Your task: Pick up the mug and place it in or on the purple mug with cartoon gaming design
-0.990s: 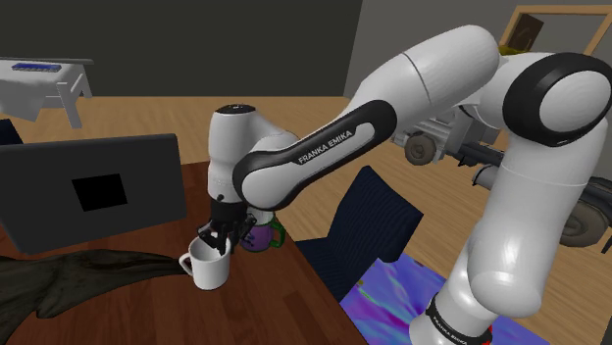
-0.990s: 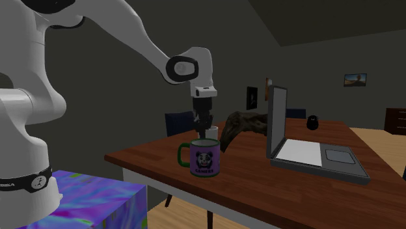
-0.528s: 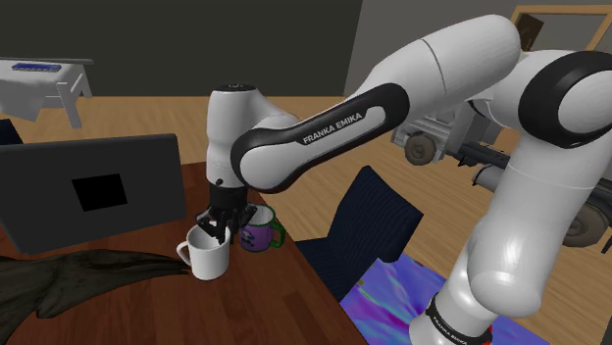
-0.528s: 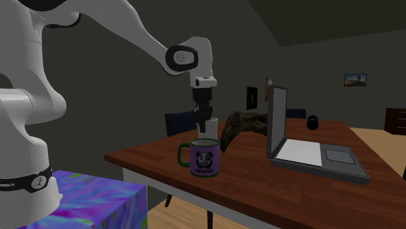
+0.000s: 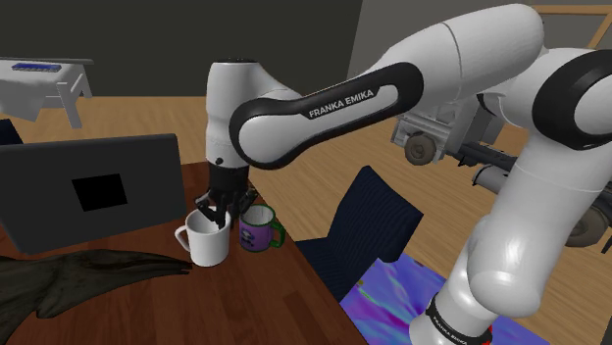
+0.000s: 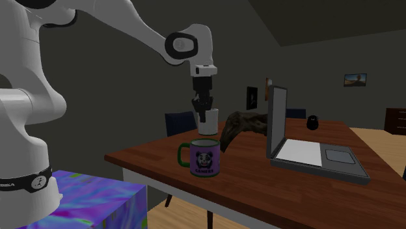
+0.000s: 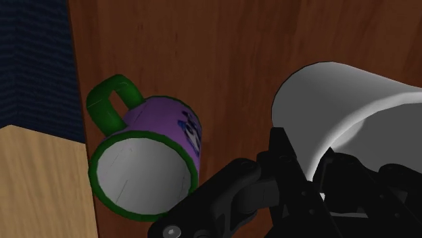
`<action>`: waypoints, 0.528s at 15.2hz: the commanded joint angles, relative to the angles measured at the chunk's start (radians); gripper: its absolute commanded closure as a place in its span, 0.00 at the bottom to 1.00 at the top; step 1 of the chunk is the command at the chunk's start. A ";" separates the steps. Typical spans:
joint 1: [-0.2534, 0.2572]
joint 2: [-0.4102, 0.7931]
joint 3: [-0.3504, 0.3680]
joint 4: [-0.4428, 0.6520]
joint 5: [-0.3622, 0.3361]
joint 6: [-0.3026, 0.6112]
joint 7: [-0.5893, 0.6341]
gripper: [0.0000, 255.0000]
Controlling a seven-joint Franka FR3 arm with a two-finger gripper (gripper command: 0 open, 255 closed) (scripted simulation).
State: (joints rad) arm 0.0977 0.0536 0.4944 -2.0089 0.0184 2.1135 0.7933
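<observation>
My gripper (image 5: 218, 209) is shut on the rim of a plain white mug (image 5: 210, 242), one finger inside and one outside. The white mug (image 6: 208, 122) hangs upright a little above the brown table (image 6: 273, 188), behind the purple mug (image 6: 204, 159). The purple mug has a green rim and handle and a cartoon face, and stands upright near the table's edge. In the shoulder view the purple mug (image 5: 257, 232) is just right of the white one. In the wrist view the white mug (image 7: 338, 101) sits in my gripper (image 7: 304, 182), with the purple mug (image 7: 152, 169) close beside it.
An open laptop (image 5: 88, 191) stands on the table at the shoulder view's left, with a dark gnarled piece like driftwood in front of it. A dark blue chair (image 5: 368, 230) is by the table's edge. My stand (image 5: 402, 294) has a colourful top.
The gripper has risen with the white mug in it, lifting it off the table. The purple mug has not moved.
</observation>
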 commanded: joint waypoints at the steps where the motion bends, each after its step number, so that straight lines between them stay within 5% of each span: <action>1: 0.000 -0.009 0.001 0.021 0.005 -0.030 -0.001 1.00; 8: -0.003 -0.035 -0.001 0.090 0.017 -0.121 -0.007 1.00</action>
State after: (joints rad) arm 0.0956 0.0213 0.4942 -1.9311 0.0345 2.0070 0.7871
